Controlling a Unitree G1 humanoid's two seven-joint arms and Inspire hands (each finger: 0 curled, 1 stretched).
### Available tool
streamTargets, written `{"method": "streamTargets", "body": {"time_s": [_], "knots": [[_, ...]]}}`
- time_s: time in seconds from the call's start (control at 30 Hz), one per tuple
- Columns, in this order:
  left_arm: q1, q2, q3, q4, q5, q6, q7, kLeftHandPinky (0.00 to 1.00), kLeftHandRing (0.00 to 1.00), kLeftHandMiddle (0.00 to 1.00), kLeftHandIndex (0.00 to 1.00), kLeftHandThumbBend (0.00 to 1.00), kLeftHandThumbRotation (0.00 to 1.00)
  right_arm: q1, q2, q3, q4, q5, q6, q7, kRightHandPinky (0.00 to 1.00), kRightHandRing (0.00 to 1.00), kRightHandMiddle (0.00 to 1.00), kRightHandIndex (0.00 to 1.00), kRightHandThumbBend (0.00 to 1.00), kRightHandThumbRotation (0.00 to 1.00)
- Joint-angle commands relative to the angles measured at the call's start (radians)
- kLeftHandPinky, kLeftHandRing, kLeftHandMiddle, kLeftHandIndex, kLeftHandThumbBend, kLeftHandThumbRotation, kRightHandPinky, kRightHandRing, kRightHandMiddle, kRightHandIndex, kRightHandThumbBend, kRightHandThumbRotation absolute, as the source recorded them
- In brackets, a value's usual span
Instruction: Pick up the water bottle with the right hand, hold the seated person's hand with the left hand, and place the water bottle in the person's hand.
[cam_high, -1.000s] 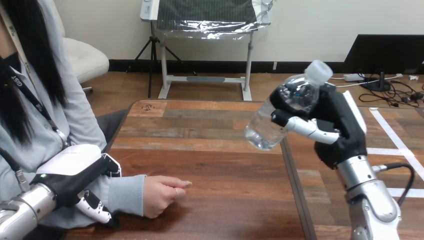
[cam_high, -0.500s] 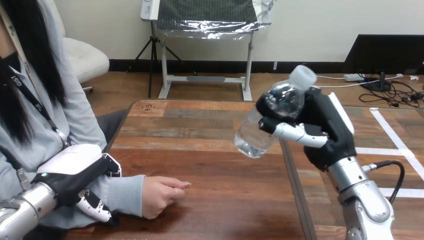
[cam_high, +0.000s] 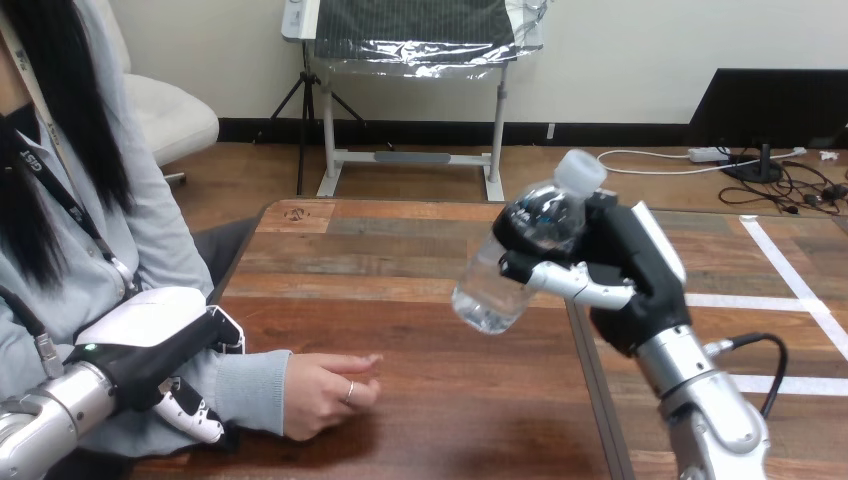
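Wooden table (cam_high: 420, 330): right hand (cam_high: 640, 285) fingers (cam_high: 570, 283) wrap tilted water bottle (cam_high: 505, 270) (aloft); left hand (cam_high: 150, 340) clasps person's forearm (cam_high: 250, 390).

One camera serves, set on the robot's head and facing forward and down across the wooden table (cam_high: 420, 340). It sits close and fairly high: the left hand (cam_high: 150, 345) shows at the bottom left corner, the right hand (cam_high: 640, 270) with the water bottle (cam_high: 510, 260) looms large right of centre. The person's hand (cam_high: 320, 392) lies low in view; the table's near edge probably lies under the bottom border.
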Motion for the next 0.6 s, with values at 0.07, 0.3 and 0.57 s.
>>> {"method": "streamTargets", "body": {"time_s": [0.07,0.3,0.57], "knots": [[-0.067,0.025,0.037,-0.112,-0.053,-0.021,-0.006,0.23,0.28,0.35,0.34,0.82,0.00,-0.117,0.008,0.012,0.032,-0.026,-0.049,-0.013,0.28,0.34,0.42,0.43,0.74,0.00],[-0.075,0.028,0.047,-0.153,-0.076,-0.016,-0.032,0.22,0.28,0.34,0.33,0.85,0.00,-0.139,0.015,0.017,0.076,-0.045,-0.062,-0.011,0.28,0.34,0.42,0.43,0.75,0.00],[-0.082,0.026,0.061,-0.237,-0.096,0.028,-0.075,0.21,0.27,0.33,0.32,0.86,0.00,-0.167,0.027,0.022,0.134,-0.050,-0.062,-0.009,0.28,0.34,0.42,0.44,0.75,0.00]]}}
